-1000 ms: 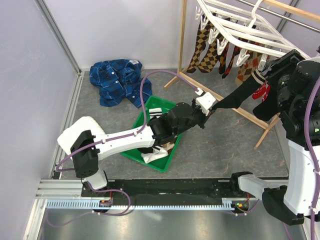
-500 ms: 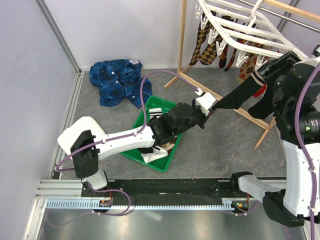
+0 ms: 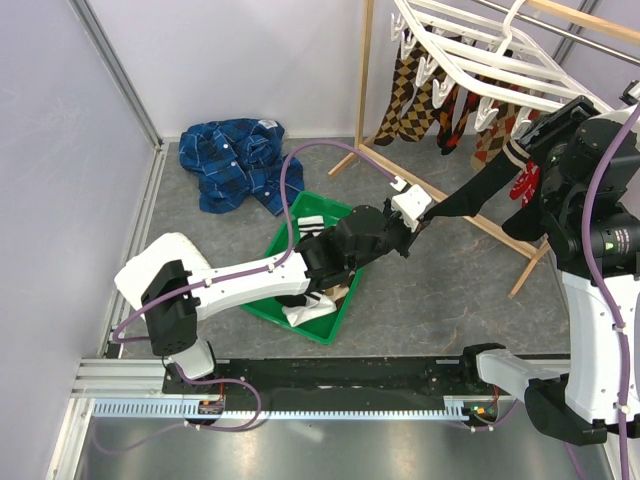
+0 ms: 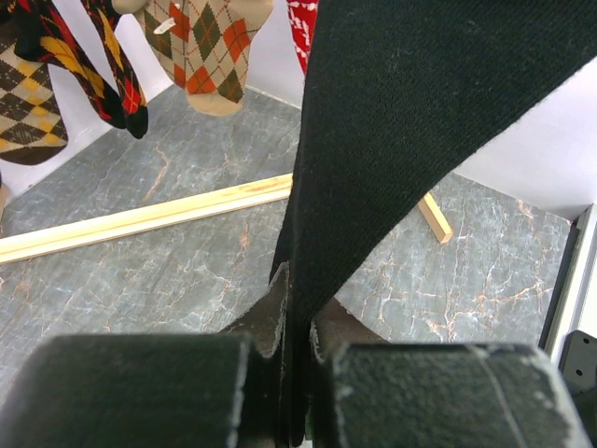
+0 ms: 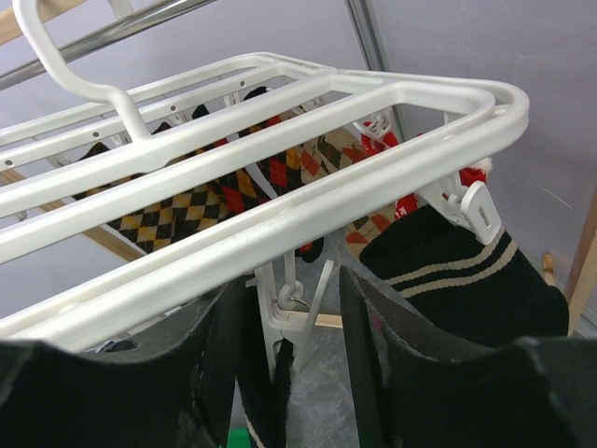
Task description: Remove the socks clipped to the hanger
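Observation:
The white hanger [image 3: 480, 62] hangs from the rail at the upper right with argyle socks [image 3: 402, 92] and a red sock [image 3: 520, 185] clipped under it. My left gripper [image 3: 425, 214] is shut on the toe end of a black sock [image 3: 478, 190], which stretches taut up to the hanger. The left wrist view shows that black sock [image 4: 410, 112] pinched flat between the jaws [image 4: 300, 373]. My right gripper [image 5: 291, 285] is open, its fingers on either side of a white clip [image 5: 284, 313] that holds the black sock's cuff under the hanger frame [image 5: 280, 219]. A black sock with tan stripes [image 5: 466, 271] hangs beside it.
A green bin [image 3: 270, 312] holding removed socks sits under the left arm. A blue plaid shirt [image 3: 235, 160] lies at the back left. The wooden stand's post [image 3: 365, 80] and floor bar [image 3: 500, 235] frame the hanger; the same bar [image 4: 140, 219] lies below the socks.
The right wrist has shifted slightly at the hanger and its jaws have narrowed a little around the clip. The left arm holds still with the black sock taut.

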Tool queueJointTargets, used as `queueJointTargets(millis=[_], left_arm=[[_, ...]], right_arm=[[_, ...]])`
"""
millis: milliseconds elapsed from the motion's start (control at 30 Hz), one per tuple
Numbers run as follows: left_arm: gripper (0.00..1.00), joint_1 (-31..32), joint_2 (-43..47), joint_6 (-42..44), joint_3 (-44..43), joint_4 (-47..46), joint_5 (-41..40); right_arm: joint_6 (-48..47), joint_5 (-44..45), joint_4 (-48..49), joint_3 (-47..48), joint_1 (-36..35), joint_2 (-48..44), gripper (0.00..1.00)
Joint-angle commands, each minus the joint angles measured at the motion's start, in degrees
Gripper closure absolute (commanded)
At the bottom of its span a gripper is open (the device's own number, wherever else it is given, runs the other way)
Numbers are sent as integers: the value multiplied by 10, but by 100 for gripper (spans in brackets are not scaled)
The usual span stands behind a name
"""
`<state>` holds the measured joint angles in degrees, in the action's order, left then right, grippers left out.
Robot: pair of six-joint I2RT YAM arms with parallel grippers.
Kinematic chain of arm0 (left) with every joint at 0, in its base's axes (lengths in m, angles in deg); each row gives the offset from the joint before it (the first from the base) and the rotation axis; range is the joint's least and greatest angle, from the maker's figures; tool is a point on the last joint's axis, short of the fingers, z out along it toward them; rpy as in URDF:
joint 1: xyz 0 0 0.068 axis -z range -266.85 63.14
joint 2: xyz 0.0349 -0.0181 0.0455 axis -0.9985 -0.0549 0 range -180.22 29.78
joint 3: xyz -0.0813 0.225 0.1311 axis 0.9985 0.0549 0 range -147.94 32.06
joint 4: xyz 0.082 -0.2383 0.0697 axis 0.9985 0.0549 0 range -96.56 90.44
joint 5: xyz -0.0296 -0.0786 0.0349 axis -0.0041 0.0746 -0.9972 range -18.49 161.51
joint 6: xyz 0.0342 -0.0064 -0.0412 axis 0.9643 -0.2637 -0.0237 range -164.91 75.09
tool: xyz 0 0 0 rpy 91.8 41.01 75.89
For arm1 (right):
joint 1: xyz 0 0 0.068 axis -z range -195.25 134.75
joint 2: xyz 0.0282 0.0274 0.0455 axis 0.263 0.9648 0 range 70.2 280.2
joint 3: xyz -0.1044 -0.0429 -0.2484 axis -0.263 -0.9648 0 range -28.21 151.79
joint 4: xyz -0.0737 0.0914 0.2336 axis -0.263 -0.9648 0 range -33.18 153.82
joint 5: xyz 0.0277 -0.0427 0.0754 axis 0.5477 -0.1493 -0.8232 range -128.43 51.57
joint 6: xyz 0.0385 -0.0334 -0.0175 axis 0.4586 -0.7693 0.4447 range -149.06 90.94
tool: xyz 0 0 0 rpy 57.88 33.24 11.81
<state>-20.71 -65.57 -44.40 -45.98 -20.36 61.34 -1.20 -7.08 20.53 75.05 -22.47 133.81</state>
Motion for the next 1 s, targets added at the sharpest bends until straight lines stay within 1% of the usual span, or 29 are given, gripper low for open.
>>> queueJointTargets(millis=[0, 33, 100, 133, 200, 233, 300, 500, 567, 600, 633, 700, 733, 800, 833, 867, 900, 933, 967], left_arm=[[98, 6, -8, 10, -23, -17, 0], [98, 5, -10, 11, -23, -17, 1], [98, 5, -11, 10, -24, -17, 0], [98, 5, -12, 9, -25, -17, 2], [98, 5, -12, 7, -26, -17, 2], [98, 5, -14, 8, -26, -18, 2], [98, 5, -14, 7, -26, -20, 2], [98, 5, -11, 3, -25, -14, -5], [98, 5, 2, 0, -20, -1, -17], [98, 5, 7, 0, -16, 4, -37], [98, 4, 14, 0, -4, 11, -47], [98, 0, 39, 0, 15, 22, -73], [98, -1, 48, -1, 20, 40, -81], [98, -7, 76, -1, 30, 67, -113], [98, -8, 85, 0, 31, 83, -129], [98, -12, 94, -1, 30, 127, -148], [98, -15, 102, -19, 26, 155, -174], [98, -19, 117, -24, 25, 180, -179], [98, -29, 125, -31, 27, 228, -179]], right_arm=[[4, 29, 23, 3, 3, 0, 50], [2, 34, 28, 4, 3, 0, 52], [-5, 39, 35, 2, 2, 2, 63], [-10, 39, 44, -3, 3, 1, 72], [-20, 42, 45, -3, 3, 3, 78], [-20, 43, 47, -3, 3, 3, 89], [-19, 41, 52, -8, 3, -1, 100], [-25, 36, 59, -10, 3, -3, 100], [-27, 27, 59, -12, 4, -7, 100], [-27, 23, 59, -14, 4, -8, 100], [-29, 20, 59, -18, 3, -9, 88], [-27, 20, 56, -25, 3, -18, 72], [-20, 19, 51, -30, 4, -22, 62], [-17, 12, 39, -32, 3, -31, 53], [-17, 7, 37, -36, 3, -34, 42], [-18, 5, 33, -38, 3, -41, 38], [-20, 2, 30, -40, 3, -47, 29], [-24, -5, 31, -49, 2, -52, 25], [-27, -7, 31, -53, 3, -63, 22]])
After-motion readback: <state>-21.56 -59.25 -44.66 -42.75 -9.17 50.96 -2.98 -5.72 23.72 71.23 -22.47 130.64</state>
